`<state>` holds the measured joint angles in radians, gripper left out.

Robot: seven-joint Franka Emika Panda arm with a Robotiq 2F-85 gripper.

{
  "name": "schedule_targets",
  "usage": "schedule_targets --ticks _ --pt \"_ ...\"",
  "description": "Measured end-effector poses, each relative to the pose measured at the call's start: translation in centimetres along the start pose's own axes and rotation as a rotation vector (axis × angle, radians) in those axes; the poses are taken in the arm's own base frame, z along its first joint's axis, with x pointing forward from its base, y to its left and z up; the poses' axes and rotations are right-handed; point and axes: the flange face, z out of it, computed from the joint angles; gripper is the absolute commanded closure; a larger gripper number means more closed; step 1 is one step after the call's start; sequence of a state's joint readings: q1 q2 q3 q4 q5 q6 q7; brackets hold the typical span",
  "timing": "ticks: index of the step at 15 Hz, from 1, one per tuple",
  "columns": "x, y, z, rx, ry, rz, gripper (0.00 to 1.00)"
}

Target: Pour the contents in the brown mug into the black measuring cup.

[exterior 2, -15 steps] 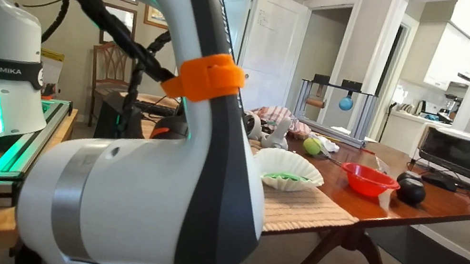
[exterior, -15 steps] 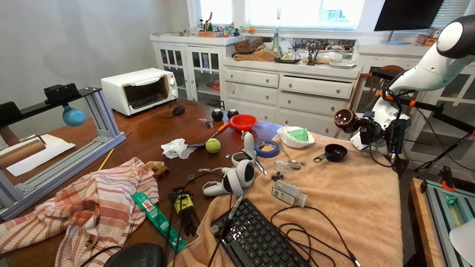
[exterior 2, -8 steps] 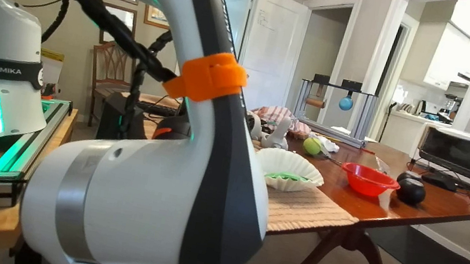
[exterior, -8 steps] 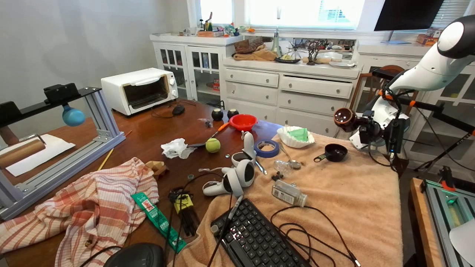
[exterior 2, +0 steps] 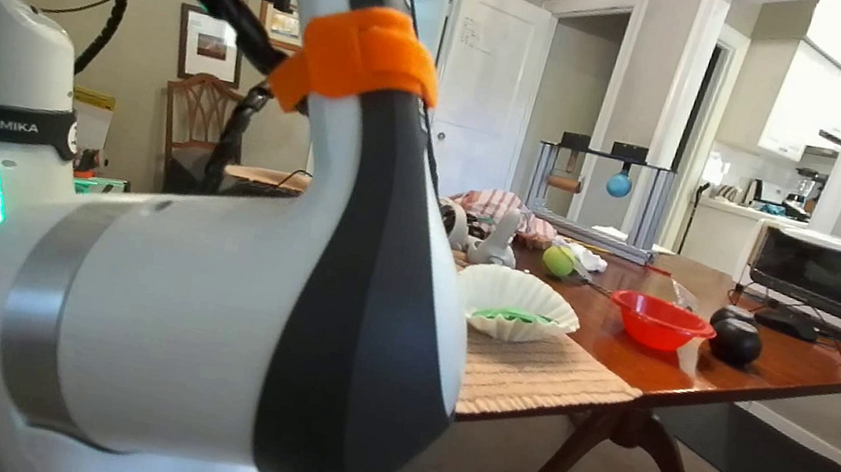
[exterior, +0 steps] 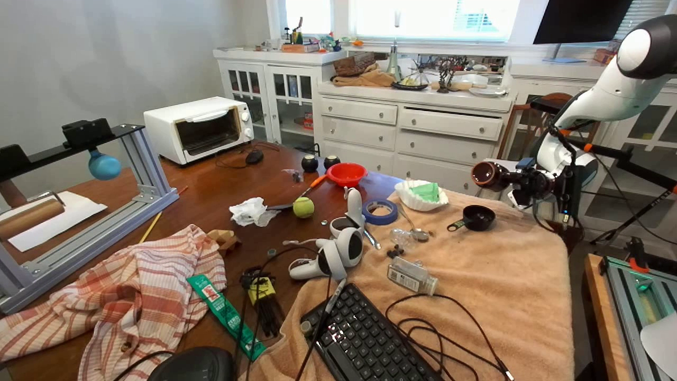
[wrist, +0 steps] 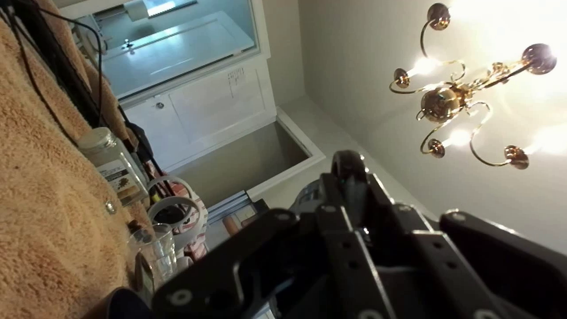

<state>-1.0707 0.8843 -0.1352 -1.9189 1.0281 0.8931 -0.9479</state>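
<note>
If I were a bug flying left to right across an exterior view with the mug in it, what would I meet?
A blue ball, an oven, a tennis ball, a red bowl, a white bowl, then the mug.

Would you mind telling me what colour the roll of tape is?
Blue; the roll of tape shows best in an exterior view.

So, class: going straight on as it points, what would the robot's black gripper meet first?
The gripper leads with the glossy brown mug it holds; beyond that, the way above the tan cloth looks free as far as shown, though depth is unclear.
</note>
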Motion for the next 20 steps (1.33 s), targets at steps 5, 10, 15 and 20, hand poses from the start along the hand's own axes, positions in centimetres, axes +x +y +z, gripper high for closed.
schedule_targets --ticks 5,10,15,20 --pt "-1.4 -2.4 1.9 -0.14 0.051 -0.024 0.96" --pt "-2.3 -4.3 4.8 -0.347 0.153 -0.036 0.96" --pt "-3.2 -6.6 6.3 -0.522 0.268 -0.031 0.96" --pt "-3.6 -10.4 9.1 -0.653 0.36 0.013 0.96"
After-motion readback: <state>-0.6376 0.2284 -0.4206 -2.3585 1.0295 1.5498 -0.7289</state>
